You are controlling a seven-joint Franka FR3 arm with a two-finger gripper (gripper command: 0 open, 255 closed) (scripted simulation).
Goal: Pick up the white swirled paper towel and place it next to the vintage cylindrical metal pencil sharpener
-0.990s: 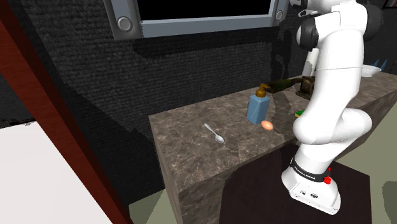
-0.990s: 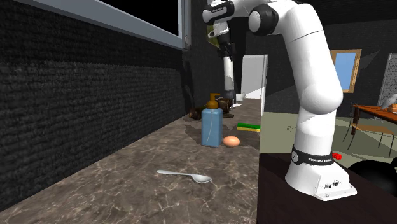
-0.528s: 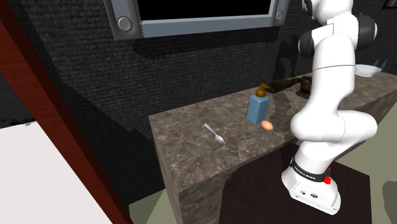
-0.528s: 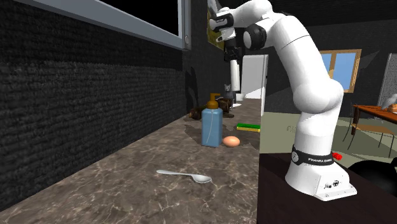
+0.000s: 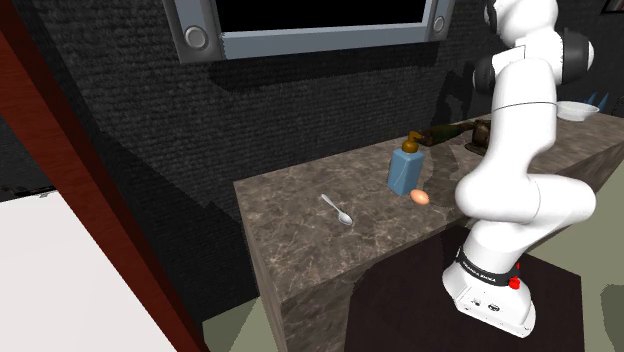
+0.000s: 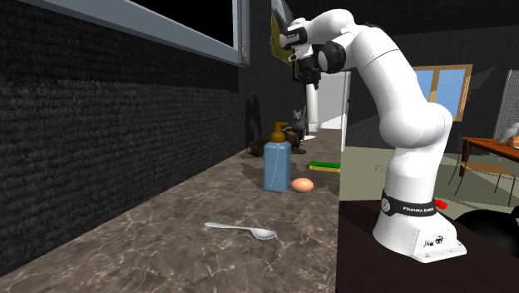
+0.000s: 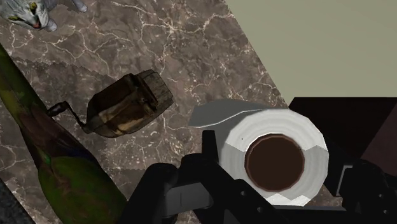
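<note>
The gripper [image 7: 281, 164] clasps the white paper towel roll [image 7: 254, 124] between its two fingers, brown core end-on, high over the marbled counter [image 7: 191, 51]. The brown crank pencil sharpener [image 7: 124, 105] lies near the roll, with a dark green bottle [image 7: 57, 172] beyond it. In the second exterior view, the gripper hangs at one o'clock from the blue soap bottle [image 6: 277, 166]

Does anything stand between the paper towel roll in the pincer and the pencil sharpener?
Nothing visible does. Bare marbled counter lies between the white paper towel roll with brown core and the brown cylindrical sharpener with a crank; the green bottle lies on the sharpener's other side.
</note>
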